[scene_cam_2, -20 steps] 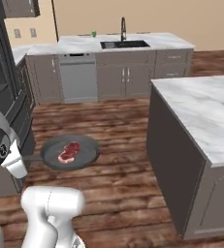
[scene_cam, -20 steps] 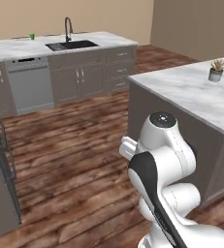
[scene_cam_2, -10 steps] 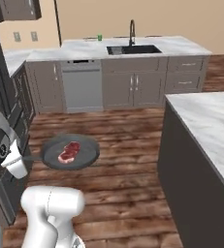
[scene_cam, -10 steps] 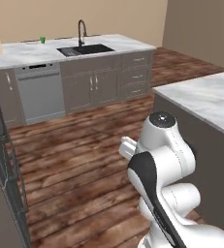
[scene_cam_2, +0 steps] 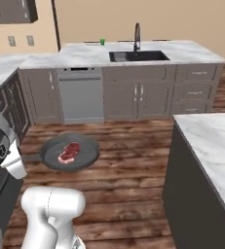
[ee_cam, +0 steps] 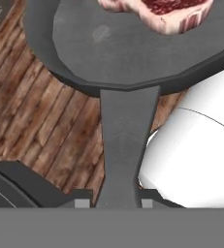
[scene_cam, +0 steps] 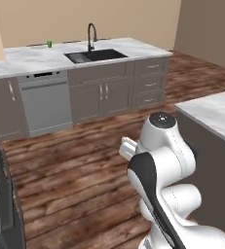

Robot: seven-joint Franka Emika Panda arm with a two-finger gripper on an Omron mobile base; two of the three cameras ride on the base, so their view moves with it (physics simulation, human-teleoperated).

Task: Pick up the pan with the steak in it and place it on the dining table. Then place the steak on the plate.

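The dark grey pan (scene_cam_2: 70,151) hangs level above the wooden floor, in front of the arm, with the red steak (scene_cam_2: 69,152) lying in it. In the hand view the pan (ee_cam: 108,48) is at the top, the steak (ee_cam: 157,12) sits at its far side, and its straight handle (ee_cam: 125,145) runs down into my gripper (ee_cam: 112,201), which is shut on it. The dining table (scene_cam_2: 211,146) shows its marble top and grey base at the right, and its corner (scene_cam: 216,112) shows in the left base view too. The plate is out of view.
Across the floor stands a marble sink counter (scene_cam_2: 133,53) with a faucet, a small green cup (scene_cam_2: 102,42) and a dishwasher (scene_cam_2: 81,95) below. Dark cabinets (scene_cam_2: 7,97) line the left side. Open wooden floor (scene_cam: 75,170) lies between me and the counter.
The whole picture has shifted with the base: the sink counter has slid across and come nearer, and the dining table sits further right. The pan and steak keep their place by the arm.
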